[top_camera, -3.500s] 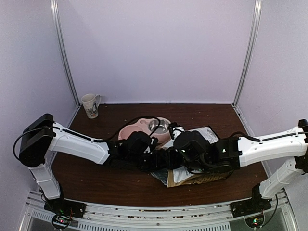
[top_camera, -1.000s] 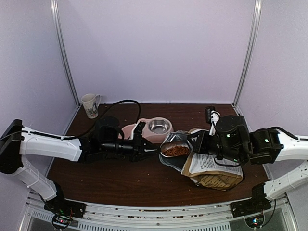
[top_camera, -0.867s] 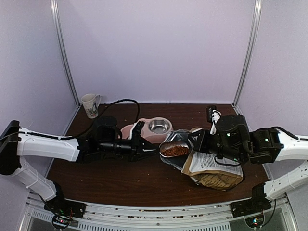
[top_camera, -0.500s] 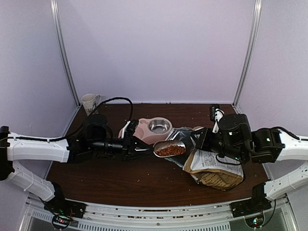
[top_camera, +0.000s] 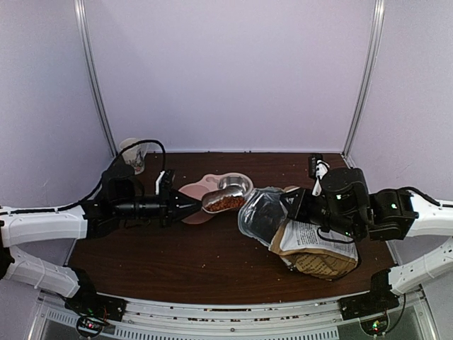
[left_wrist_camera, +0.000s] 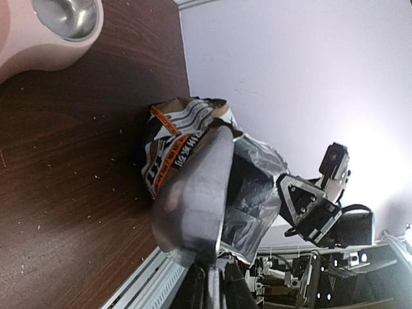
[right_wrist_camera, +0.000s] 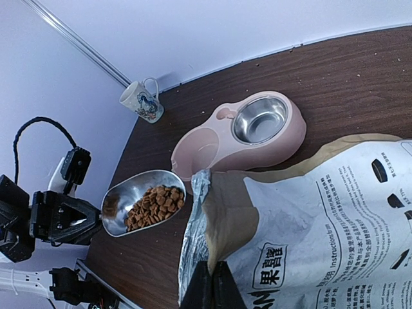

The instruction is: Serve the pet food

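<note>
My left gripper (top_camera: 188,207) is shut on the handle of a metal scoop (top_camera: 225,202) holding reddish-brown pet food (top_camera: 225,205). The scoop hovers over the near side of the pink double bowl (top_camera: 202,188), which has a steel insert (top_camera: 236,185). The right wrist view shows the pet food (right_wrist_camera: 153,205) in the scoop (right_wrist_camera: 122,206) just left of the bowl (right_wrist_camera: 219,145). The left wrist view shows the scoop's underside (left_wrist_camera: 196,190) above my fingers (left_wrist_camera: 215,280). My right gripper (top_camera: 288,206) is shut on the open edge of the tan paper bag (top_camera: 311,248), (right_wrist_camera: 322,219), pinched at my fingertips (right_wrist_camera: 209,283).
A white patterned mug (top_camera: 132,153) stands at the back left corner, partly behind my left arm; it also shows in the right wrist view (right_wrist_camera: 143,102). The bag's foil mouth (top_camera: 260,214) gapes toward the bowl. Purple walls close in the brown table (top_camera: 177,262).
My left arm has drawn back to the left, carrying the loaded scoop out of the bag's mouth and over to the pink bowl. The right gripper and bag have moved up and to the right.
</note>
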`<state>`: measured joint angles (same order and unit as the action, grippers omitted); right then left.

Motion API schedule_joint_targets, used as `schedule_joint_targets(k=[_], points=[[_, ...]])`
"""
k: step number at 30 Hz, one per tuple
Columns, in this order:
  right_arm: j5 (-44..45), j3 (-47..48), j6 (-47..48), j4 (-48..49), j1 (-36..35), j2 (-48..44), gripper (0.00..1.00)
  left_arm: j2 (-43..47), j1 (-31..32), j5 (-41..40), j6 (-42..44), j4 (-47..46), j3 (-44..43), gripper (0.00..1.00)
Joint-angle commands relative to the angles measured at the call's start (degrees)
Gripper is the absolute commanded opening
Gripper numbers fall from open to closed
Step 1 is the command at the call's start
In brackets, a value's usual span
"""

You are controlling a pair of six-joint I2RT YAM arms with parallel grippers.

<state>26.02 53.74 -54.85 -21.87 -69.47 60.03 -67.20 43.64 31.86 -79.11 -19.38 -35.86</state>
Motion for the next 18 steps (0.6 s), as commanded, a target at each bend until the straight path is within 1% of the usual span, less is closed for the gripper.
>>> schedule_joint_targets(k=[1,8,13,18], points=[[3.5,1.2,0.5,-0.4,0.6,0.3,0.00,3.2,-4.2,-0.6,-2.7,-5.0,2.2,0.00],[3.2,1.1,0.6,0.4,0.6,0.8,0.00,8.1,-14.5,-3.6,-1.8,-0.3,6.2,0.00],[2.9,1.1,0.5,0.8,0.6,1.3,0.00,9.4,-21.3,-4.3,0.0,3.0,7.3,0.00],[2.6,1.1,0.4,1.0,0.6,1.6,0.00,7.9,-24.5,-3.7,4.5,8.5,5.7,0.00]])
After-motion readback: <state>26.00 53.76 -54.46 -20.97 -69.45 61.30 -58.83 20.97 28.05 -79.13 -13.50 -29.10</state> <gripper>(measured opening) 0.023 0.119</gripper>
